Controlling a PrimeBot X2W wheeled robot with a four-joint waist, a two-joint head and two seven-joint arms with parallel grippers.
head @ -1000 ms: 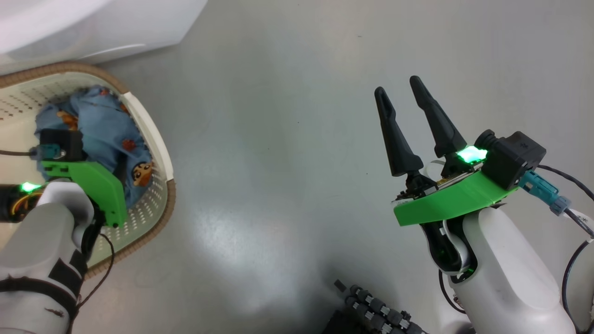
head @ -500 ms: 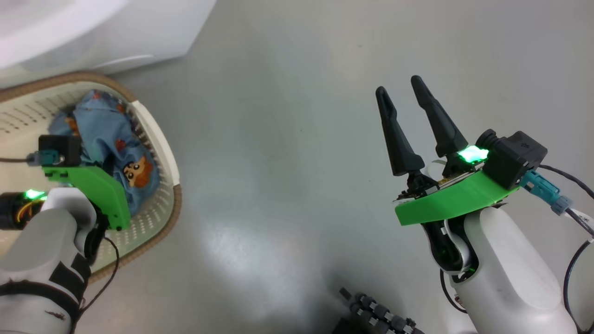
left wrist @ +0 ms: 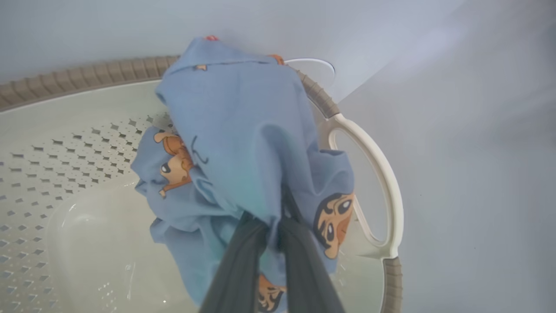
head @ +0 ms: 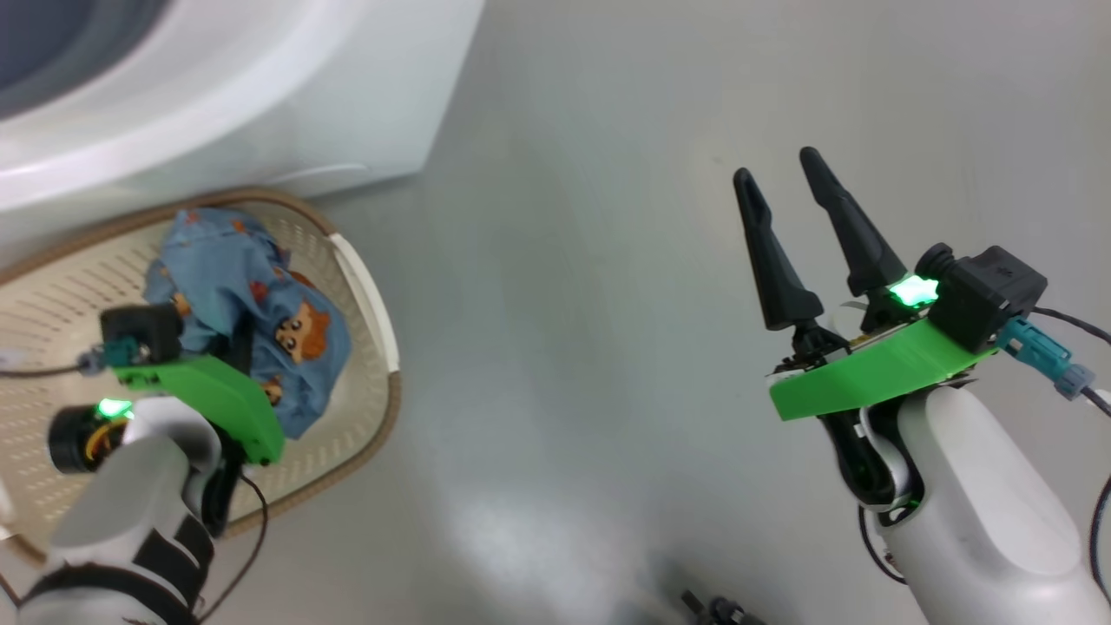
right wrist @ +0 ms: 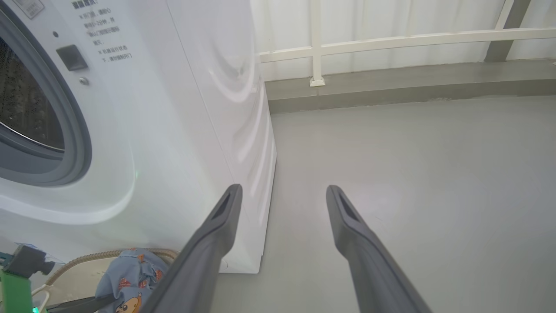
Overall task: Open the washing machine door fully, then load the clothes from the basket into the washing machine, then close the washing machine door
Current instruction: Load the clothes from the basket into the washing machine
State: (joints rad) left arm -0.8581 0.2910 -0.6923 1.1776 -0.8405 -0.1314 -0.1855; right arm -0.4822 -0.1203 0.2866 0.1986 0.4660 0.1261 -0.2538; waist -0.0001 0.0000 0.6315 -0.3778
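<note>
At the left, the left claw (left wrist: 271,221) is clenched on the clothes (left wrist: 243,130), a light blue bundle with small cartoon figures, bunched up inside the basket (head: 371,295). The basket stands on the floor (head: 590,278), just in front of the washing machine (head: 260,104). At the right, the right claw (head: 779,165) is released; its jaws stand apart above the floor and grasp nothing.

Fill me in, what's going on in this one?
The robot is loading laundry. Its left gripper is shut on a light blue cartoon-print garment, bunched up inside the basket, which sits at the foot of the washing machine. The machine's drum opening is uncovered. The right gripper hangs open over the floor, holding nothing.
</note>
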